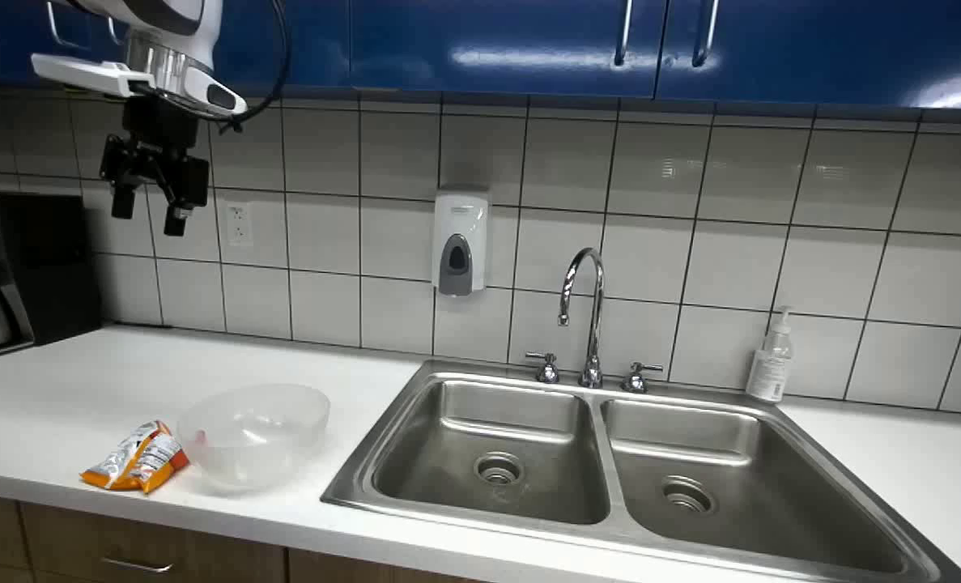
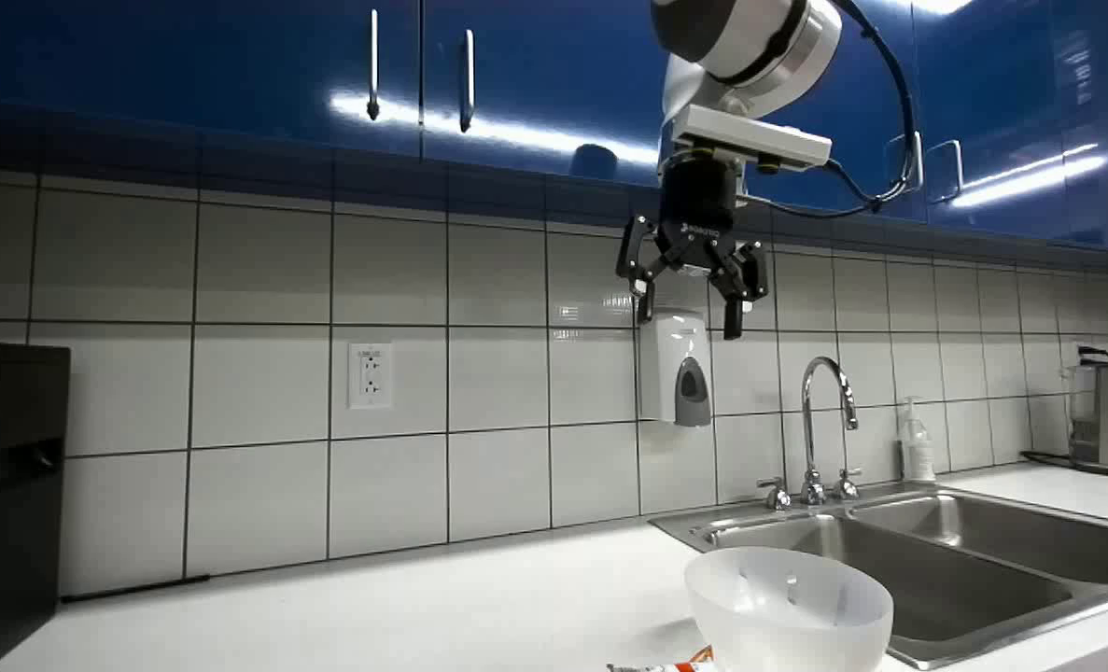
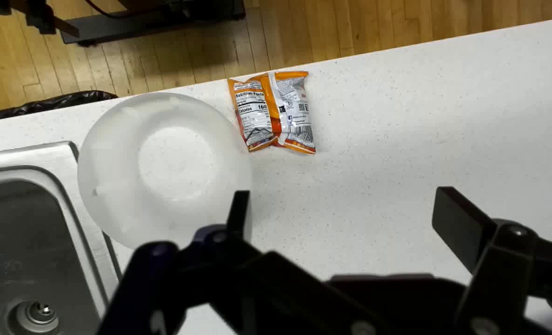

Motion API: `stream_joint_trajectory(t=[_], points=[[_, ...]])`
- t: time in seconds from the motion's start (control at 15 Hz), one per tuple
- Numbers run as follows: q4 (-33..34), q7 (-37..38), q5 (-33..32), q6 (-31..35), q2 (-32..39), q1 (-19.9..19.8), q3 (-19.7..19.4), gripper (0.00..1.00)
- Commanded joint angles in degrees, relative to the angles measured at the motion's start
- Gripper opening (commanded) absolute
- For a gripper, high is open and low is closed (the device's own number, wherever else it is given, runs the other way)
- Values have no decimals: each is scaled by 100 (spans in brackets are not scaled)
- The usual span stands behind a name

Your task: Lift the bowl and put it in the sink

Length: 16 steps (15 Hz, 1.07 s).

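The clear, frosted-looking bowl (image 1: 253, 445) stands upright on the white counter, just left of the sink (image 1: 512, 405). Both exterior views show the bowl (image 2: 792, 621) and the steel sink (image 2: 936, 569). In the wrist view the bowl (image 3: 113, 181) lies at the left, beside the sink's rim (image 3: 48, 160). Nothing shows inside it. My gripper (image 1: 149, 212) is high above the counter, pointing down, apart from the bowl. Its fingers are spread with nothing between them, as the other exterior picture of the gripper (image 2: 689, 313) and the wrist view (image 3: 343, 207) show.
An orange-and-white snack packet (image 3: 276, 111) lies close beside the bowl near the counter's front edge. A chrome faucet (image 1: 593, 316) rises behind the sink. A soap dispenser (image 1: 460, 243) hangs on the tiles. A black coffee machine (image 1: 35, 267) and a pump bottle (image 1: 770, 360) stand on the counter.
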Motion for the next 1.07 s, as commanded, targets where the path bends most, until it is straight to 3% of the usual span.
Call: stream_joint_trajectory(t=[0.0, 1.0], points=[[12, -6, 6, -14, 7, -33, 27, 100], [-104, -160, -113, 233, 151, 51, 158, 100]])
